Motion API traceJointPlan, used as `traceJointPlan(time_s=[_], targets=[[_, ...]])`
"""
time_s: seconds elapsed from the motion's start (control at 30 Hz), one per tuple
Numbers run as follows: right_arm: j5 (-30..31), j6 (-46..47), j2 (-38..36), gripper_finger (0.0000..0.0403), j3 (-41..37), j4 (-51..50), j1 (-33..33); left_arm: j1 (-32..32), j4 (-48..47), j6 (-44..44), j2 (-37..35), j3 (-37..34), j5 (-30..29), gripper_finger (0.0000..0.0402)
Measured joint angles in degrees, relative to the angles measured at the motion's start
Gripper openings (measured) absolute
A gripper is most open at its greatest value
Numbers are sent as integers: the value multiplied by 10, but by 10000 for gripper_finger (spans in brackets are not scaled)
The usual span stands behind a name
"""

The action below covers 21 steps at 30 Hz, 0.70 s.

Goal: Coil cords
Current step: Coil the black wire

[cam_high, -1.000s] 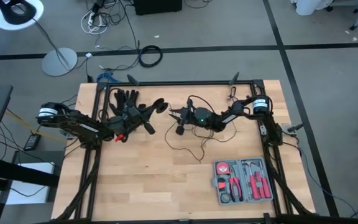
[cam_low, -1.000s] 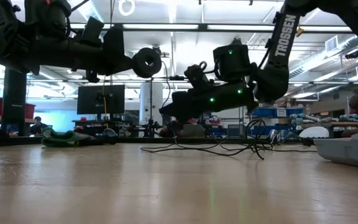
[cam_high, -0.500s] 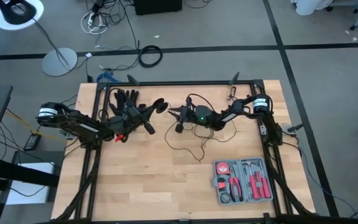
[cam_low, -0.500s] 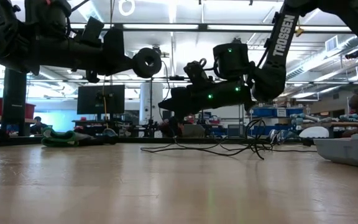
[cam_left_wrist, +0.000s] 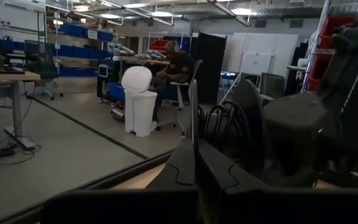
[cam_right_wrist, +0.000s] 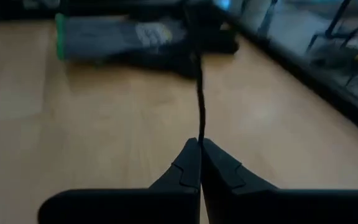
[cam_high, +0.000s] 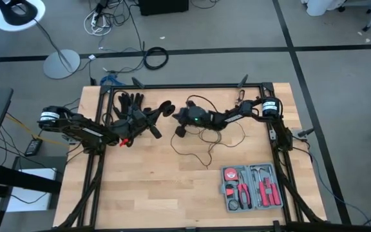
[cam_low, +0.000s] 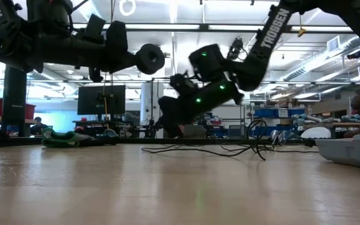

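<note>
Writing: TROSSEN on arms | right claw [cam_right_wrist: 199, 144] pinches cord [cam_right_wrist: 199, 102] | left claw [cam_left_wrist: 194, 163] closed on rim of cord's disc | tabletop [cam_high: 140, 187]

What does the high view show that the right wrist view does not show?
Only the high view shows the whole table, the tool kit at its near right corner, the left tool raised over the gloves, and the loose loops of the cord lying on the wood.

Only the right wrist view shows the grip itself: the right tool is shut on the thin black cord, which runs from its tips toward a blurred dark glove with a green cuff.

Both show the wooden table, the cord and the right tool.
</note>
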Motion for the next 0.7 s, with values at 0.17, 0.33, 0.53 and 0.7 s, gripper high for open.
traceJointPlan(time_s=[0.17, 0.33, 0.53, 0.7], targets=[[-62, -50, 0, 1, 58, -48, 19, 2, -19, 41, 0, 18, -30, 0], [-83, -107, 0, 0, 103, -96, 46, 9, -102, 59, 0, 42, -72, 0], [-78, -130, 1, 0, 119, -132, 62, 12, -185, 80, 0, 63, -129, 0], [-83, -117, 0, 1, 120, -177, 74, 12, -185, 110, 0, 62, -187, 0]])
